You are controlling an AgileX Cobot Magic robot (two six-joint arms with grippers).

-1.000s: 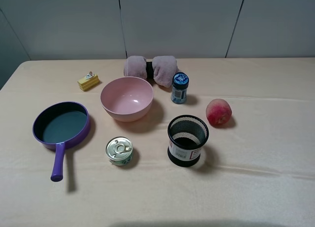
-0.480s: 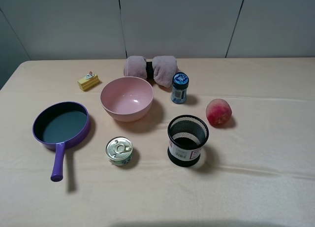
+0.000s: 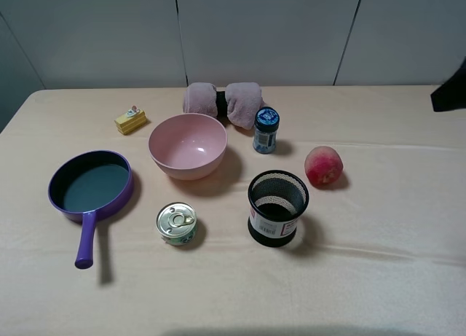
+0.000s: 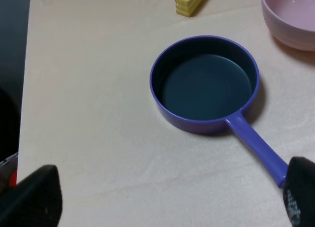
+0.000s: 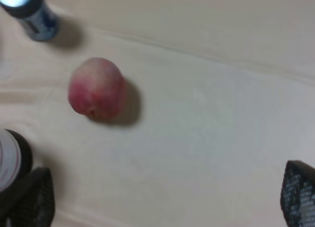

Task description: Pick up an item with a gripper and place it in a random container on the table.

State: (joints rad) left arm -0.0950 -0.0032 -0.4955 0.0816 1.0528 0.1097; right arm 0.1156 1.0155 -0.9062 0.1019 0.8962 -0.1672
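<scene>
The small bottle (image 3: 266,130) with a dark blue cap and blue-white label stands upright behind the black mesh cup (image 3: 277,207), right of the pink bowl. In the right wrist view the bottle (image 5: 29,13) shows blurred at a corner and the mesh cup (image 5: 12,158) at the edge. My right gripper (image 5: 165,197) is open and empty, high over bare cloth near the peach. A black part of the right arm (image 3: 451,92) shows at the right edge of the high view. My left gripper (image 4: 167,202) is open and empty, facing the purple pan at a slant.
A pink bowl (image 3: 188,145), a purple frying pan (image 3: 91,184), a silver tin can (image 3: 176,223), a peach (image 3: 323,165), a yellow cake toy (image 3: 130,120) and a rolled pink towel (image 3: 223,100) lie on the beige table cloth (image 3: 378,278).
A black part of the right arm has come into the high view at its right edge. The objects on the table have not moved.
</scene>
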